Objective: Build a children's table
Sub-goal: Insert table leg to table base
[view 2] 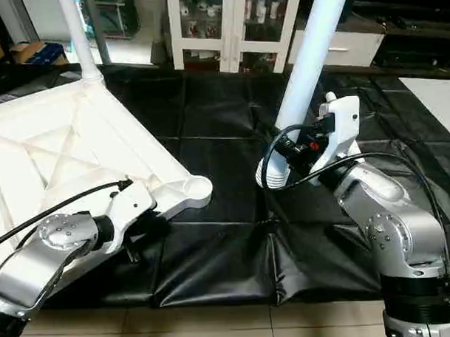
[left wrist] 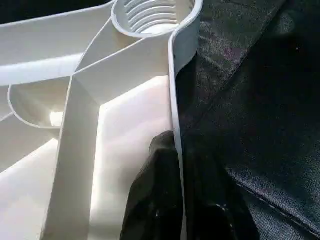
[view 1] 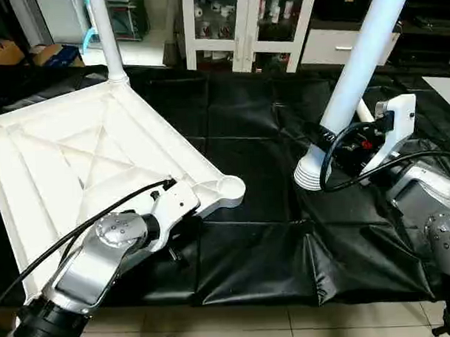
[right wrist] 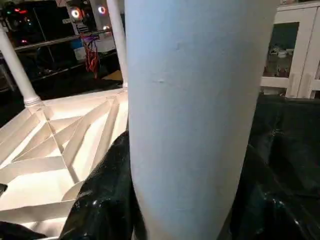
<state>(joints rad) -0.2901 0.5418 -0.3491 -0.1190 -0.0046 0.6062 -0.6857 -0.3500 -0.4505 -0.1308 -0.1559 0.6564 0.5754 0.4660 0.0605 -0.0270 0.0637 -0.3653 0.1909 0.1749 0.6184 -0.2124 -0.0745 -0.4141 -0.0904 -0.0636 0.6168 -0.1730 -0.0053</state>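
With two legs (view 1: 104, 36) already seated in the far sockets of the upturned table top (view 1: 77, 155), whose rim is pinched by the left gripper (left wrist: 172, 200) fingers, a third leg (view 2: 306, 69), clasped by the right gripper (view 2: 302, 155), is held tilted near the empty near socket (view 1: 227, 189), another apparently pending

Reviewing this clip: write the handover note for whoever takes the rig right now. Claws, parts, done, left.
Left claw: shut on the rim of the table top, near the empty threaded corner socket.
Right claw: shut on a loose leg, tilted, ribbed end low over the black mat, apart from the top.
Top lies underside up on the mat.
Done: two legs seen standing in the far sockets, one at.
Left: seat the held leg in the near socket; any further leg.
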